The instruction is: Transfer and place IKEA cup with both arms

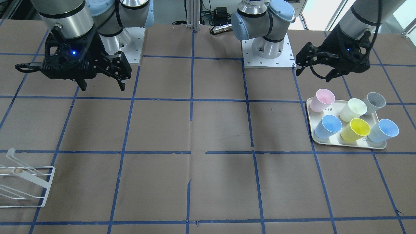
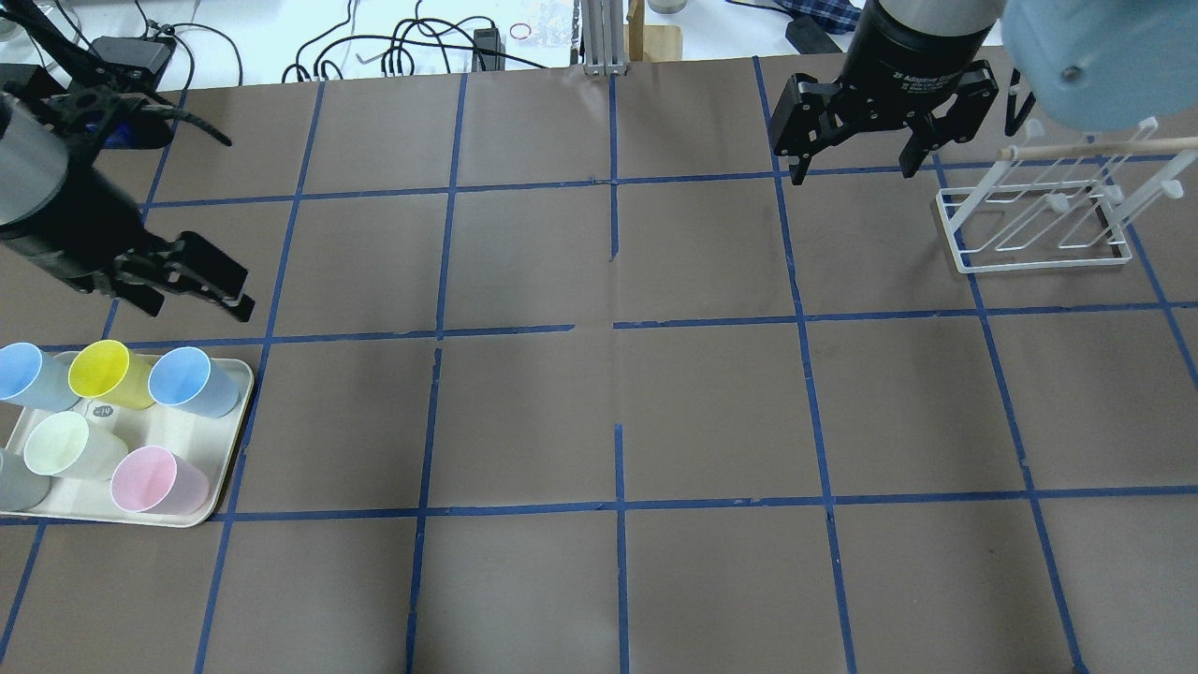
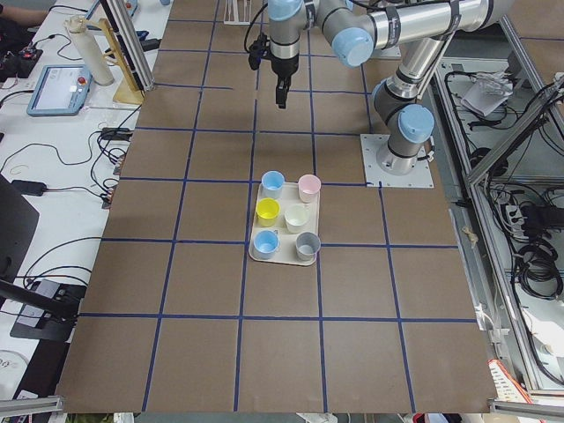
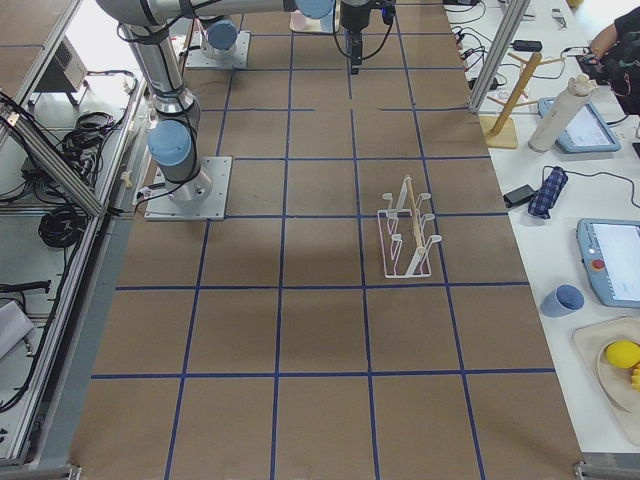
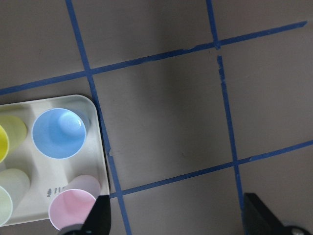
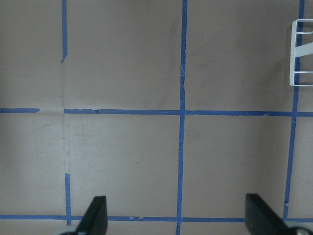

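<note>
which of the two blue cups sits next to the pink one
The blue cup at the tray corner toward the middle of the table, directly beside the pink cup. The other blue cup stands at the outer end, past the yellow cup.

One pink cup, two blue cups, yellow cup, cream-green cup, grey cup; one tray, one rack.

Just beside my left pincer, lower down, I see a tray holding blue cups, yellow cup, cream-green cup, grey cup. A wire rack stands beside my right pincer.
</note>
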{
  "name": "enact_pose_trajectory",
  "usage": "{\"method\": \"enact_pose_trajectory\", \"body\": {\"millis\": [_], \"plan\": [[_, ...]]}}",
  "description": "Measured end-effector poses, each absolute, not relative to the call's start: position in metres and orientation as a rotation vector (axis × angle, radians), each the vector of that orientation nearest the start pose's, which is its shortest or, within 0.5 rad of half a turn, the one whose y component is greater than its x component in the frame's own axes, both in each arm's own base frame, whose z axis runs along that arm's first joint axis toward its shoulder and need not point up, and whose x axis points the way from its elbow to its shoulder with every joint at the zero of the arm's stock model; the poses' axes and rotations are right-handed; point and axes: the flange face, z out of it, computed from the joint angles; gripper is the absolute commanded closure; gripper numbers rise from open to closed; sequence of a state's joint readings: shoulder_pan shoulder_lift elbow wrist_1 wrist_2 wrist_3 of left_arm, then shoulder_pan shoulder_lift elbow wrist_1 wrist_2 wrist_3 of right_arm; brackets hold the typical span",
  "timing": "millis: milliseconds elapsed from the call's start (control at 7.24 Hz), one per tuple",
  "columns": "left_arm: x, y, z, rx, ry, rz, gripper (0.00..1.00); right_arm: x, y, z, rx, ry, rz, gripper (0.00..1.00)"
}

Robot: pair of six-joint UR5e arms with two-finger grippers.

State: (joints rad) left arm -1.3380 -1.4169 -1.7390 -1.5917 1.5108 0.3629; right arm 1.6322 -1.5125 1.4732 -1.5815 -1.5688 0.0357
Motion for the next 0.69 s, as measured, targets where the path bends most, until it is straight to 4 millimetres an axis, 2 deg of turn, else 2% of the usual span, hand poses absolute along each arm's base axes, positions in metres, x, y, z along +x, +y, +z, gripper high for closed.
{"method": "enact_pose_trajectory", "body": {"millis": [138, 276, 415, 691], "plan": [[-0.075, -0.445, 0.492, 0.153, 3.180, 0.005, 0.00, 0.165, -0.512, 0.508, -0.041, 3.135, -0.080, 0.00], [-0.100, -0.447, 0.508, 0.103, 3.167, -0.012, 0.00, 0.165, -0.512, 0.508, -0.041, 3.135, -0.081, 0.00], [-0.111, -0.453, 0.520, 0.075, 3.148, -0.027, 0.00, 0.165, -0.512, 0.509, -0.041, 3.134, -0.081, 0.00], [-0.115, -0.479, 0.518, 0.061, 3.127, -0.028, 0.00, 0.165, -0.512, 0.509, -0.041, 3.134, -0.082, 0.00]]}}
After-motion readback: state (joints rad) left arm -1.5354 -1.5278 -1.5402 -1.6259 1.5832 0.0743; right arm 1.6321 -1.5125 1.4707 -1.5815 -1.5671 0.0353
